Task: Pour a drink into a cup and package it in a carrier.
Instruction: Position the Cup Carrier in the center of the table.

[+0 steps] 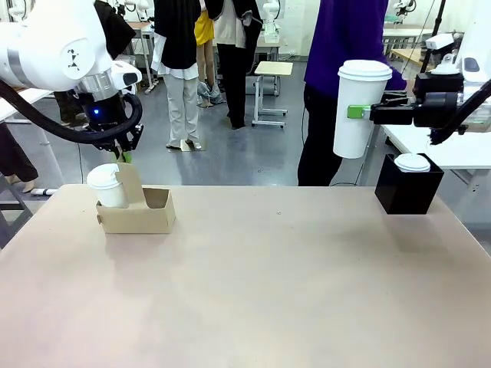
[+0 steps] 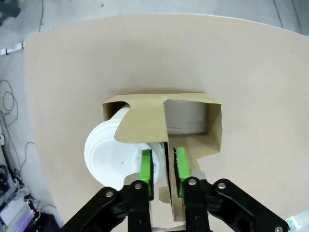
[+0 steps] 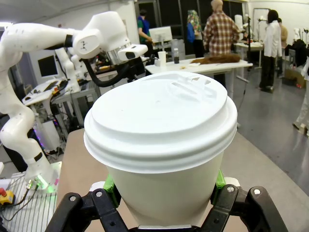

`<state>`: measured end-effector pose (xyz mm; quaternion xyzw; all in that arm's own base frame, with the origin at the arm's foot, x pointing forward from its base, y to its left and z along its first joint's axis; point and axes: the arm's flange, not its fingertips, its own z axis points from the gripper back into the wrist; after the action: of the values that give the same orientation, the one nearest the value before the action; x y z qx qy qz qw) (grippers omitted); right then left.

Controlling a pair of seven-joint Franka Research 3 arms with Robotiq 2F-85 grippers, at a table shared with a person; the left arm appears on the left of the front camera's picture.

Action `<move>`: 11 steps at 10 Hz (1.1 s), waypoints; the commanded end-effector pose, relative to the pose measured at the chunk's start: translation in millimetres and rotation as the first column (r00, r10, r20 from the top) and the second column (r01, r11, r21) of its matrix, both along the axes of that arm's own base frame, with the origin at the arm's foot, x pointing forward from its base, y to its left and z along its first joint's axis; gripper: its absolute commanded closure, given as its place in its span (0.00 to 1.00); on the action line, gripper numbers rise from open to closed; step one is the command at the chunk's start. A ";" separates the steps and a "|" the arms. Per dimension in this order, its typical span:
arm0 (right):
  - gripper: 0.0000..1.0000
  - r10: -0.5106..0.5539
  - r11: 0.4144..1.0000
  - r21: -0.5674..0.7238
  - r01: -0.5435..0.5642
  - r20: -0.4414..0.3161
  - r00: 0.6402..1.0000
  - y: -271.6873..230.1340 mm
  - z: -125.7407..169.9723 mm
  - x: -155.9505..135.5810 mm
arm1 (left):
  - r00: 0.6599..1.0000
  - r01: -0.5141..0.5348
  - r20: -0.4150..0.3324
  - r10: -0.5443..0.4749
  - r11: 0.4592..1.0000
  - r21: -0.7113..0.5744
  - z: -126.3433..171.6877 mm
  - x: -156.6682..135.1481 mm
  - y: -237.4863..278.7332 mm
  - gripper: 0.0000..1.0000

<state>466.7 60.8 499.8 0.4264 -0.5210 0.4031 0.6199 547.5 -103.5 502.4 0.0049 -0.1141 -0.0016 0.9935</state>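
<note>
the right tool is clamped on a lidded white cup, holding it upright in the air near the black box, which bears a white lid. the left tool hangs over the brown carrier on the worktop, its green pads close on either side of the upright handle; whether they pinch it cannot be told. a second lidded cup sits in the carrier.
</note>
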 end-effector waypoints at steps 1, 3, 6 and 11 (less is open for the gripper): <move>0.19 0.002 1.000 0.001 -0.002 0.008 1.000 1.2 4.5 -1.3 | 0.999 -0.030 0.020 0.029 0.999 0.022 0.6 5.0 -4.9 1.00; 0.19 0.002 1.000 0.001 -0.002 0.008 1.000 1.2 4.5 -1.3 | 1.000 -0.016 -0.009 0.017 1.000 0.020 1.5 8.2 -6.4 1.00; 0.19 0.002 1.000 0.001 -0.002 0.008 1.000 1.2 4.5 -1.3 | 1.000 -0.006 0.008 0.006 1.000 0.014 -1.2 1.3 -0.7 1.00; 0.19 0.002 1.000 0.001 -0.002 0.008 1.000 1.2 4.5 -1.3 | 0.983 -0.177 0.048 0.177 0.984 -0.006 67.9 -50.8 -26.8 0.98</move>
<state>466.6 60.9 500.1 0.4262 -0.5211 0.4033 0.6198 515.8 -115.5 554.5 0.0083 -0.1307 0.0634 0.9894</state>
